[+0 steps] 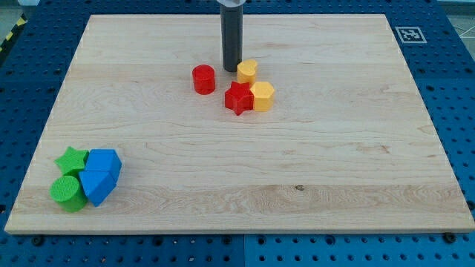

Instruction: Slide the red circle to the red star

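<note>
The red circle (203,79) stands on the wooden board, left of centre near the view's top. The red star (239,98) lies a short way to its lower right, with a small gap between them. My tip (231,69) is the lower end of the dark rod, just right of and slightly above the red circle, and above the red star. It sits beside the yellow heart (247,72), close to touching it.
A yellow hexagon (262,96) touches the red star's right side. At the view's bottom left sit a green star (71,159), a green circle (68,191) and two blue blocks (100,176). The board (297,185) lies on a blue perforated table.
</note>
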Robot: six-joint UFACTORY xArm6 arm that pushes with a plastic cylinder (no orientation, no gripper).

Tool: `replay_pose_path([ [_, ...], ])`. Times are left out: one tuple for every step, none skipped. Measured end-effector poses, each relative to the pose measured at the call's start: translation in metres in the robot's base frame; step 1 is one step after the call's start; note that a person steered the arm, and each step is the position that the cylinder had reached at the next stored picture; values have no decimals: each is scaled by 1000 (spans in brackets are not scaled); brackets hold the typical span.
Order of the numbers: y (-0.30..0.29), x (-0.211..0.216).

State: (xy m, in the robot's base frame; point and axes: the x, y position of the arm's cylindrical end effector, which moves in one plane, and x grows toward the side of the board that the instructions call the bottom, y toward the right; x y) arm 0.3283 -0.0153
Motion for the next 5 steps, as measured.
replay_pose_path([
  [-23, -22],
  [-64, -22],
  [-93, -17],
  [-101, 2],
  [-113, 26],
])
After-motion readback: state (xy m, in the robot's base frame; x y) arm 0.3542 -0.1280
